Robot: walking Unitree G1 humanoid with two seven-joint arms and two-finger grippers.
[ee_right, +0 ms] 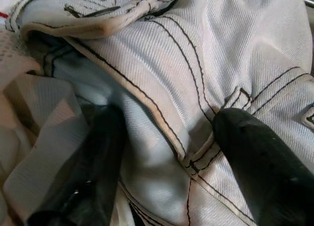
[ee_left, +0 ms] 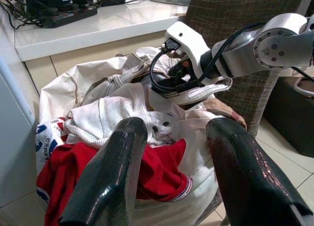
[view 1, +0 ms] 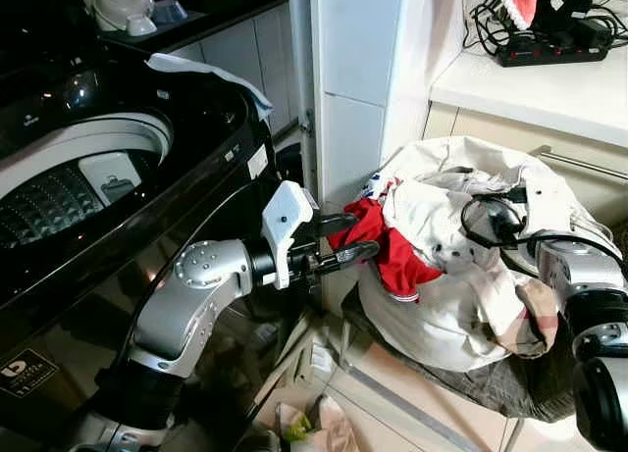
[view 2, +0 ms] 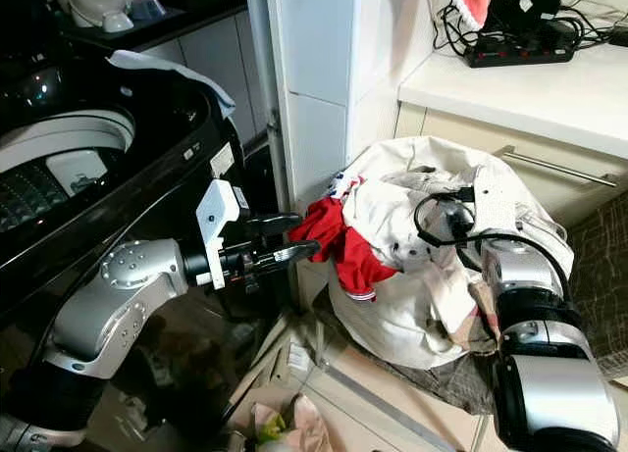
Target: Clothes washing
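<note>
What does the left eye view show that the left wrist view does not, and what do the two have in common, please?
Left eye view: the washer with its lid open and the left gripper's silver arm.
Left wrist view: the left gripper's open fingers close up, aimed at the red garment.
Both: the laundry pile, the right gripper on its white clothes, and the power strip on the counter.

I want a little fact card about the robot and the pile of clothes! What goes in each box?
Place: laundry corner beside a white counter
Washer: black top-loader, lid open, on the robot's left
Clothes: heap of white laundry on a chair
Red garment: red shirt on the pile's washer side
Left gripper: open, fingers at the red shirt
Right gripper: open, pressed into white stitched fabric
Floor: scraps of litter
</note>
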